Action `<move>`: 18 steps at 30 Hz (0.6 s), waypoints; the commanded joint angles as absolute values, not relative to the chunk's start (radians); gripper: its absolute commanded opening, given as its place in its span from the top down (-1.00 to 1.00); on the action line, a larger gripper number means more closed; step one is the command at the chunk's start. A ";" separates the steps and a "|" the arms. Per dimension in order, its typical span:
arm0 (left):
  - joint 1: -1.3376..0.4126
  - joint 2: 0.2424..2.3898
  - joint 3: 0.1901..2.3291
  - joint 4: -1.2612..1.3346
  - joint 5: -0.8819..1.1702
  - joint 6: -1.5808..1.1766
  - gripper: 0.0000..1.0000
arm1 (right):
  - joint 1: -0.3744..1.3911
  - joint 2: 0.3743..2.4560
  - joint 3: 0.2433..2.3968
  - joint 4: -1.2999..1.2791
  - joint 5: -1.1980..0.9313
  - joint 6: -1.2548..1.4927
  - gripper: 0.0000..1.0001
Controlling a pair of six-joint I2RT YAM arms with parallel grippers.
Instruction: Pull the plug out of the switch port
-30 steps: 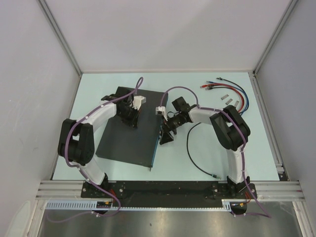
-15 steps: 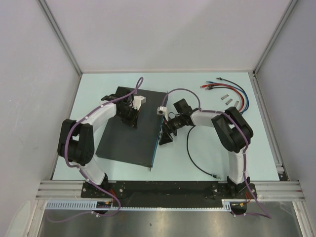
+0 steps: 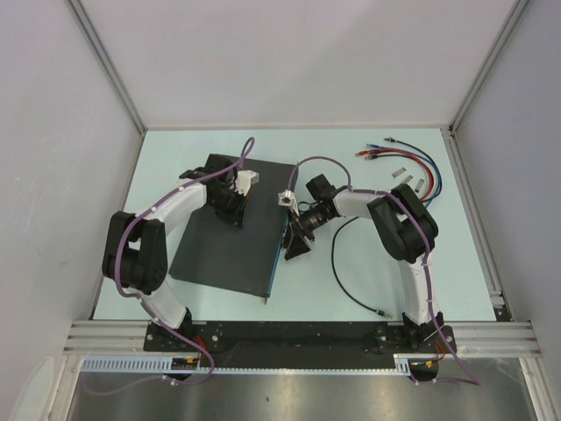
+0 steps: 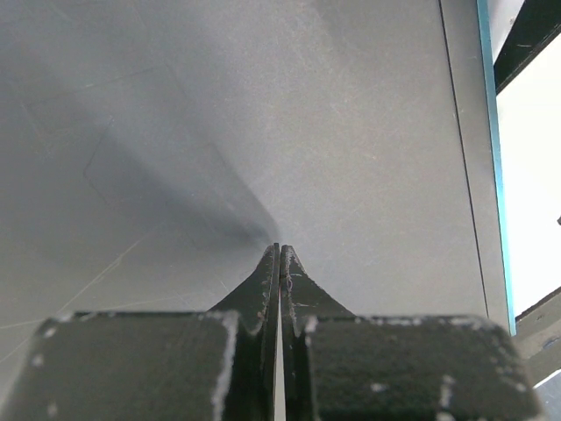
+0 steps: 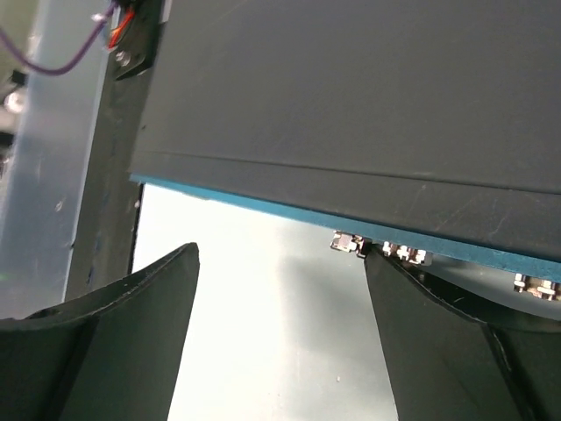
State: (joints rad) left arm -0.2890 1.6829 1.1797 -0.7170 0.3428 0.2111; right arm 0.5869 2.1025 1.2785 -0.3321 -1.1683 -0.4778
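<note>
Change since a second ago: the right arm's elbow has swung a little left and far. The right hand (image 3: 296, 240) is in the same place at the switch's right edge, and the left arm has not moved.
Switch (image 3: 230, 239): lies flat at the left-centre of the bench (image 3: 175, 158), angled, with its blue-grey face turned right.
Left hand (image 4: 279, 252): fingers pressed together with nothing between them, tips down on the switch's black top near its middle.
Right hand: fingers wide apart and empty, at the blue-grey face; one finger sits just beside the small metal sockets (image 5: 347, 241).
Plug: I cannot tell whether one sits in a socket.
Black cable (image 3: 349, 282): loose on the bench, right of the switch.
Coloured cables (image 3: 414, 158): red, blue and black, at the far right, with small grey pieces (image 3: 408, 179) near them.
Bench: pale, plain.
Room: pale panels on three sides; a metal rail (image 3: 298, 334) runs along the near edge.
</note>
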 commanded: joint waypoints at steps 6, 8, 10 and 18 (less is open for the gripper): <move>-0.291 1.686 1.207 -0.713 0.365 0.233 1.00 | 0.558 2.131 1.308 -0.791 -1.229 -0.762 -0.55; -0.291 1.684 1.203 -0.712 0.368 0.233 1.00 | 0.534 2.120 1.307 -0.843 -1.245 -0.782 -0.55; -0.291 1.684 1.201 -0.710 0.367 0.233 0.99 | 0.512 2.108 1.307 -0.861 -1.261 -0.776 -0.54; -0.291 1.680 1.204 -0.710 0.359 0.233 1.00 | 0.535 1.935 1.199 -0.527 -1.024 -0.570 -0.41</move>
